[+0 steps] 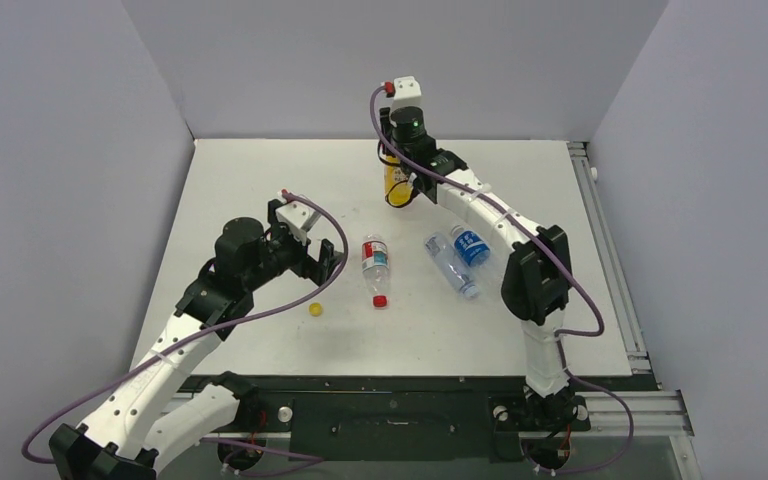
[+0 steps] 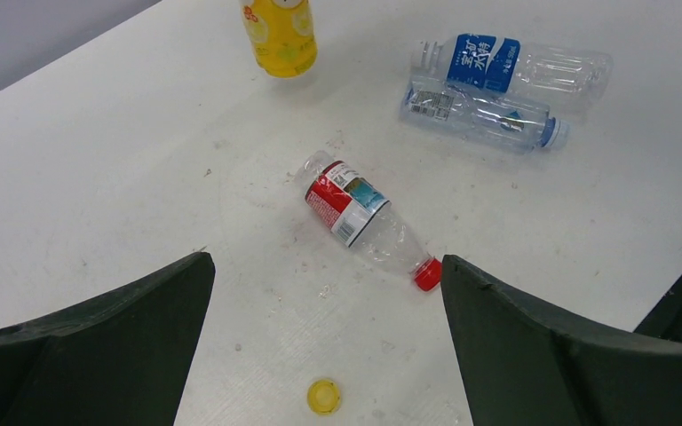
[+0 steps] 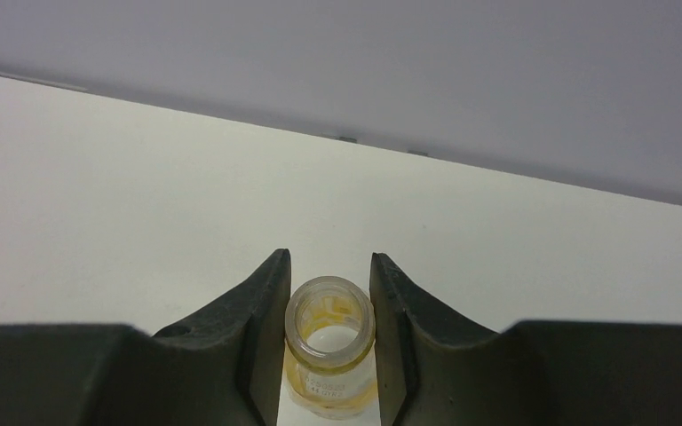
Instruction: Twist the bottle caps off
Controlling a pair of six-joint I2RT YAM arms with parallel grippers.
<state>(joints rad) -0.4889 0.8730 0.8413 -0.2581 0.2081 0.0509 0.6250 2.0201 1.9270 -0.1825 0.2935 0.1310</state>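
The yellow cap [image 2: 324, 396] is already off and lies on the worktop [image 2: 98, 160]. Its juice bottle [image 3: 329, 351] is clamped at the neck by the right jaws. The red cap [image 2: 426, 274], a white cap and a blue cap [image 2: 553, 133] are left. The left jaws are spread, empty.

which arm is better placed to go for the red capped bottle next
Left. The left end effector is open and empty, facing the lying clear plastic bottle with the red-white label and red screw cap. The right end effector is shut on the uncapped yellow-orange juice bottle.
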